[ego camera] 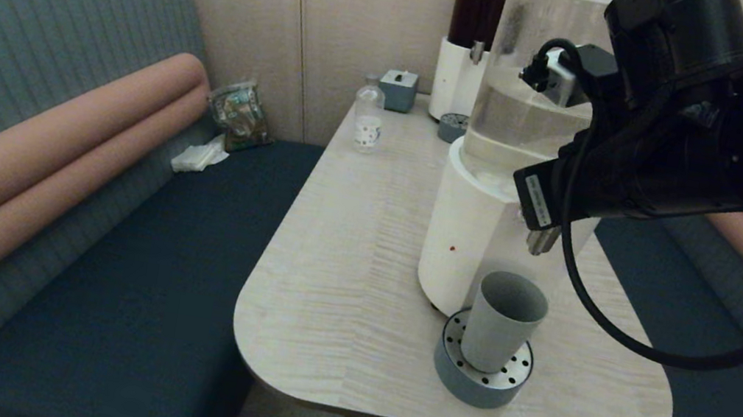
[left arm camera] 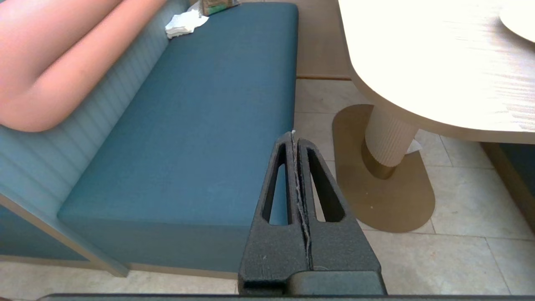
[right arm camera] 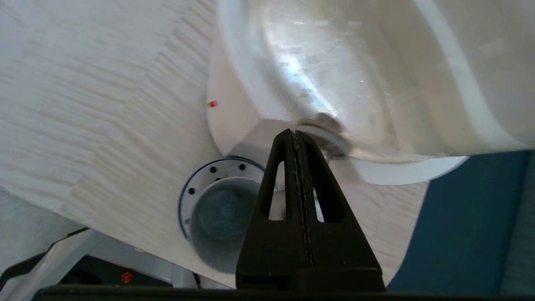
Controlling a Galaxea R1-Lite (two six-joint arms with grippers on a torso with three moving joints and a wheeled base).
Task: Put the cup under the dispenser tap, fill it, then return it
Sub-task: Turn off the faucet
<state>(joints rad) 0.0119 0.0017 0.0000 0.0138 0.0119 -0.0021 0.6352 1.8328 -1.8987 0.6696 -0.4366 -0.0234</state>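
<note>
Plain matte grey-blue tapered cup [ego camera: 502, 322] standing upright on the round perforated steel drip tray [ego camera: 479, 384], directly below the short brushed-steel dispenser tap [ego camera: 541, 240], so that anything poured should fall inside. Cup released, nothing gripping it; inside seems to hold water in the right wrist view, so filling probably already begun. Right hand [right arm camera: 295, 134] raised at the tap, fingers pressed together, tip touching or just beside the tap's knob [right arm camera: 328, 125] on the white-based dispenser [ego camera: 467, 242] — apparently closed to push rather than grasp. Contact itself hard to confirm. Left hand [left arm camera: 294, 136] parked low beside the pale wooden surface [ego camera: 362, 267], fingers together, over the teal bench seat [left arm camera: 200, 125].
</note>
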